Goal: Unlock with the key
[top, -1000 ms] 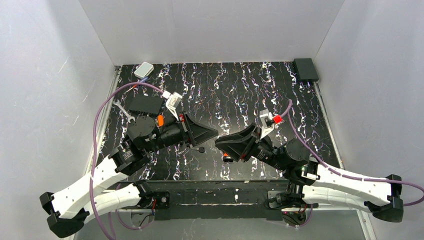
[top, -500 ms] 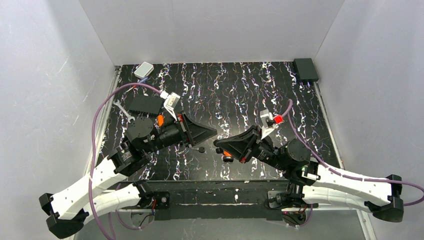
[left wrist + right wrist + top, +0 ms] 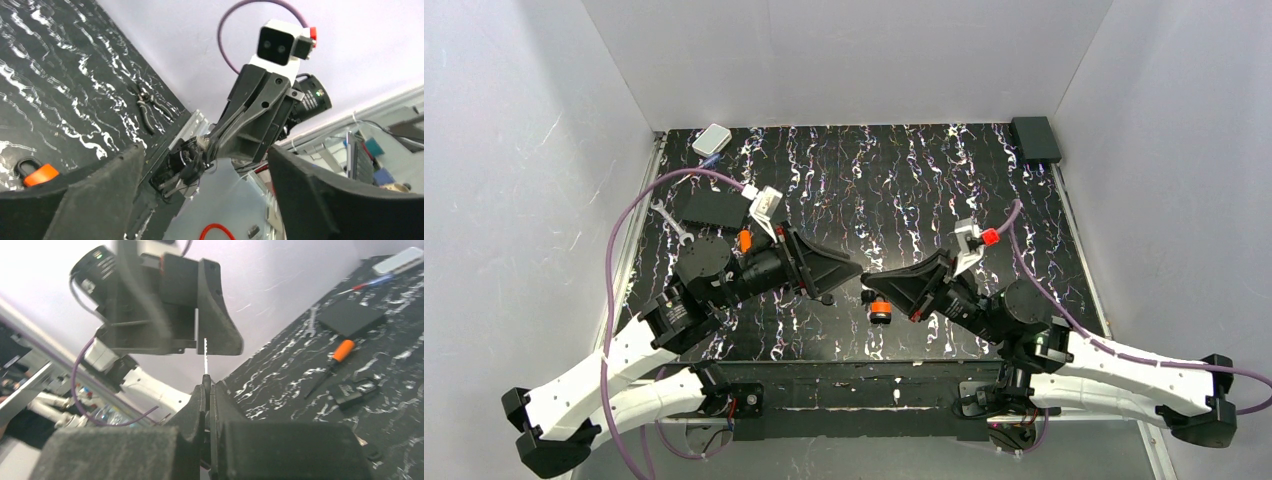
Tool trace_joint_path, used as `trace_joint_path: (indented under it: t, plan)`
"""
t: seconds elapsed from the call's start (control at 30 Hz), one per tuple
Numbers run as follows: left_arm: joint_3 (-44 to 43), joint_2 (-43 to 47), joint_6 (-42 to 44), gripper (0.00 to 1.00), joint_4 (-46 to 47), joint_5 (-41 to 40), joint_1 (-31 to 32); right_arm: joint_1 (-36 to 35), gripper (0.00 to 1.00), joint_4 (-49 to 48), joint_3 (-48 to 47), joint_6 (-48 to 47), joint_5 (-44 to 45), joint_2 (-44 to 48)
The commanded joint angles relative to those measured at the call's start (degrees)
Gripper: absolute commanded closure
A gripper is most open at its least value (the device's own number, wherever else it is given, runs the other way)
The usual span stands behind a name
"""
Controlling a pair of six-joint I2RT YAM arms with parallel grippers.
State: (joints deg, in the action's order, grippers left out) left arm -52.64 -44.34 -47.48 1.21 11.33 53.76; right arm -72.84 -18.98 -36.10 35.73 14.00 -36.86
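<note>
Holding the key (image 3: 205, 357) clamped tight in the right gripper (image 3: 206, 382) above the counter (image 3: 874, 180), blade poking straight out of the jaws toward the left gripper (image 3: 846, 274), spread wide and empty just beyond its tip.

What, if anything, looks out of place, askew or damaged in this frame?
Nothing stands out. The right gripper is shut on the key, whose thin blade sticks straight out from between the fingertips. The left gripper is open and faces it. Nothing looks spilled or broken.
</note>
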Motion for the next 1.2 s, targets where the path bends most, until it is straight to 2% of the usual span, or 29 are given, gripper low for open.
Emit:
trace_joint_path:
  t: [0.0,0.17,0.3,0.4,0.57,0.63,0.73,0.87,1.07,1.17]
  plan:
    - [1.91,2.79,0.88,0.02,-5.90,-7.62,0.06,0.09,0.99,7.58,1.36,2.43,12.45,5.00]
    - [3.02,3.43,0.71,0.02,-14.10,-17.73,0.08,0.06,0.99,11.97,3.80,3.07,17.16,9.38]
    - [1.43,-0.44,0.41,0.02,-19.08,-19.81,0.04,0.06,0.99,17.59,3.09,3.41,21.91,10.16]
    - [-0.57,-6.18,0.18,0.02,-22.53,-20.08,0.03,0.06,0.99,23.41,1.82,5.33,26.39,10.36]
    - [-2.48,-15.50,-1.70,0.02,-23.14,-18.97,0.12,0.06,0.99,38.32,-3.16,10.69,36.98,9.20]
    - [-4.32,-19.98,-1.69,0.04,-23.92,-18.41,0.20,0.06,0.99,40.56,-4.02,10.79,38.46,10.20]
    - [-7.55,-27.09,-2.76,0.16,-26.81,-19.13,0.50,0.07,0.99,42.79,-4.68,11.08,40.82,12.89]
    - [-14.01,-37.36,-3.91,0.22,-32.00,-20.43,2.11,0.06,0.99,47.68,-6.70,11.75,44.24,15.42]
    - [-25.76,-52.41,-6.34,0.24,-41.31,-24.58,5.50,0.06,0.99,53.17,-9.00,12.87,45.96,15.37]
    - [-28.88,-57.32,-7.98,0.25,-43.38,-25.66,6.96,0.06,0.99,54.25,-9.53,12.82,45.65,15.85]
